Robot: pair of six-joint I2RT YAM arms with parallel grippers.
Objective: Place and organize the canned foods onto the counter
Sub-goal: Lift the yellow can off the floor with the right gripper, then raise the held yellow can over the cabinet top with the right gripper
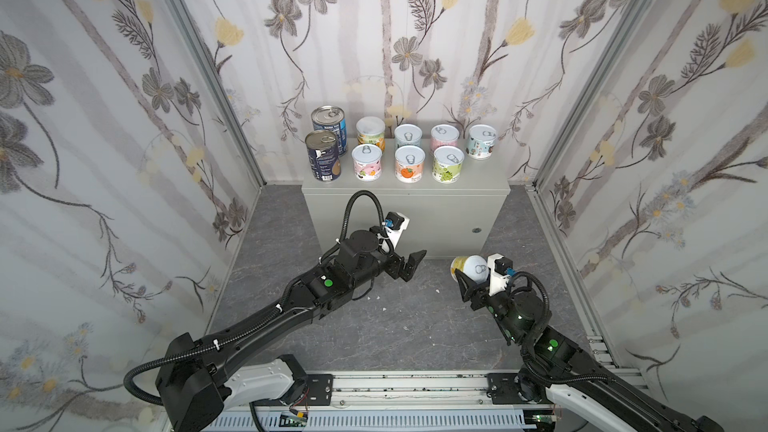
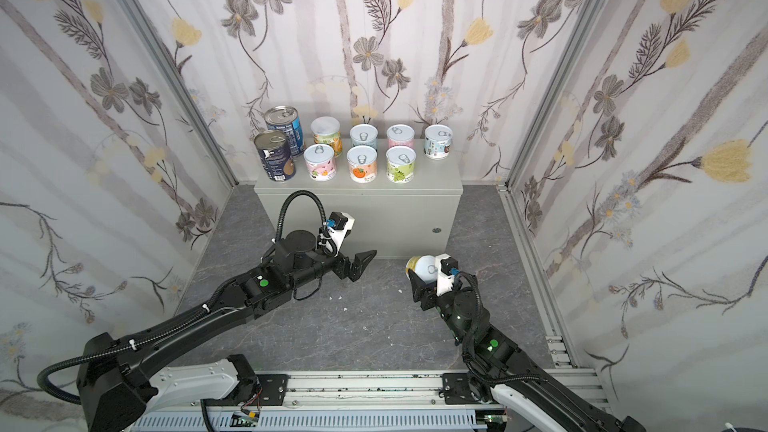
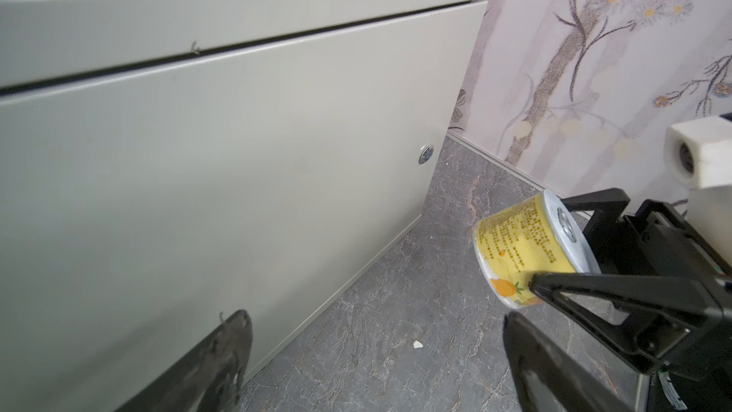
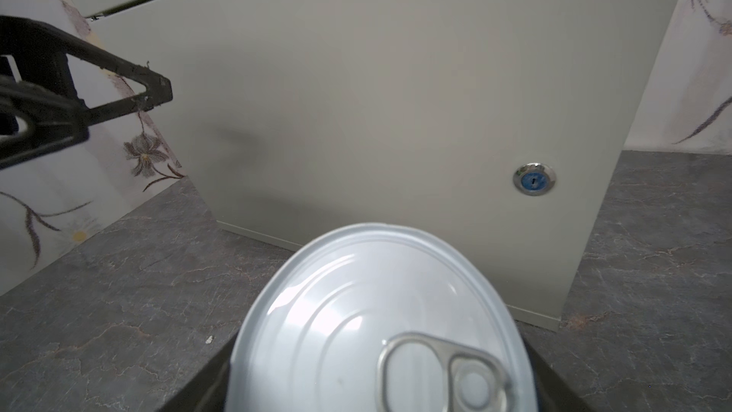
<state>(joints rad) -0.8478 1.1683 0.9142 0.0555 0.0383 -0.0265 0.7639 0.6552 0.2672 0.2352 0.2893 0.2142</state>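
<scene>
The counter [image 1: 407, 209] is a light-grey cabinet against the back wall. On its top stand two tall dark-blue cans [image 1: 323, 155] at the left and several short white-lidded cans [image 1: 409, 164] in two rows. My right gripper [image 1: 471, 280] is shut on a short yellow-labelled can [image 1: 468, 268], held tilted on its side low over the floor by the counter's front right corner. The can's white pull-tab lid [image 4: 376, 311] fills the lower middle of the right wrist view. My left gripper [image 1: 409, 263] hovers open and empty in front of the counter, its fingers [image 3: 237, 334] wide apart.
A round lock [image 1: 478, 230] sits on the counter's front. The top has a bare patch at its front right [image 1: 486, 178]. The floor [image 1: 395, 326] is dark marbled with small white scraps [image 1: 384, 309]. Floral walls close in on three sides; a rail [image 1: 415, 384] runs along the front.
</scene>
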